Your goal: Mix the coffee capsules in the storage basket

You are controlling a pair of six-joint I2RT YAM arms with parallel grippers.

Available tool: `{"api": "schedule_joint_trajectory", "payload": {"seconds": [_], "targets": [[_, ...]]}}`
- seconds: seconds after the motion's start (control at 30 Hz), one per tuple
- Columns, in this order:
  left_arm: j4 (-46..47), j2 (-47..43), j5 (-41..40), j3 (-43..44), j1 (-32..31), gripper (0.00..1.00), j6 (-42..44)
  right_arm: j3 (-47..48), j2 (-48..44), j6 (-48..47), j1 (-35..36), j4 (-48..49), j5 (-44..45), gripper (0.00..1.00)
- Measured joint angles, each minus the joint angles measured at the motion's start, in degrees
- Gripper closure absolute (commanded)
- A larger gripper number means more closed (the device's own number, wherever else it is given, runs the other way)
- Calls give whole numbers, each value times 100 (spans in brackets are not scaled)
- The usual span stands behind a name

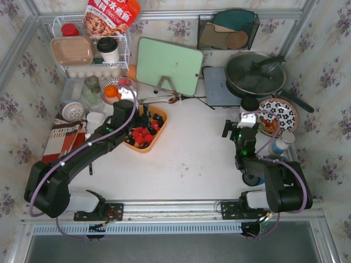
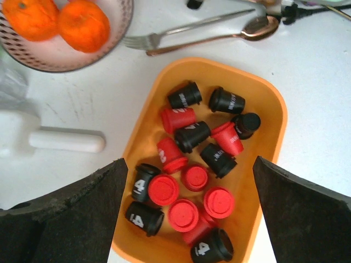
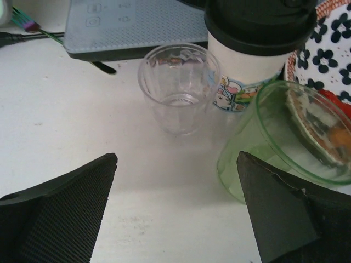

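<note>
Hovering above the basket (image 2: 277, 104) on the bench (image 2: 321, 82), the left jaws stand released, straddling the red and black capsules (image 2: 193, 178) inside, apparently placed to stir them; right jaws, also released, wait aside.

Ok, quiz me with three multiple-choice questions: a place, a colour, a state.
1. In the left wrist view, the bowl of oranges sits: A. above-left of the storage basket; B. inside it; C. below-right of it.
2. The coffee capsules are: A. all red; B. red and black; C. black and green.
3. The left gripper is: A. shut on a capsule; B. shut, empty; C. open over the basket.
1 A: it shows upper left, outside the basket. 2 B: both colours lie mixed. 3 C: its fingers stand wide apart.
</note>
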Motion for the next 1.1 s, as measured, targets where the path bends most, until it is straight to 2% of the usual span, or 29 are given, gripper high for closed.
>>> {"api": "schedule_joint_trajectory", "payload": {"seconds": [0.33,0.43,0.67,0.9,1.1], "targets": [[1084,-721,-975,-918,59,1,1108,81,444,-24,-299,625,-1014,0],[1401,-870,-1353,-1204,181,1,1526,-166,870,-133,-345,1471,-1141,0],[1808,-1335,-1947,-1845,1056,1,2046,-369,1158,-70,-564,2162,-1436,0],[2190,-1451,-1775,-2750,2000,1,1878,-367,1158,-37,-579,2299,-1453,0],[3027,-715,-1204,-3340,2498,0,1545,-367,1158,-24,-579,2299,-1451,0]]}}
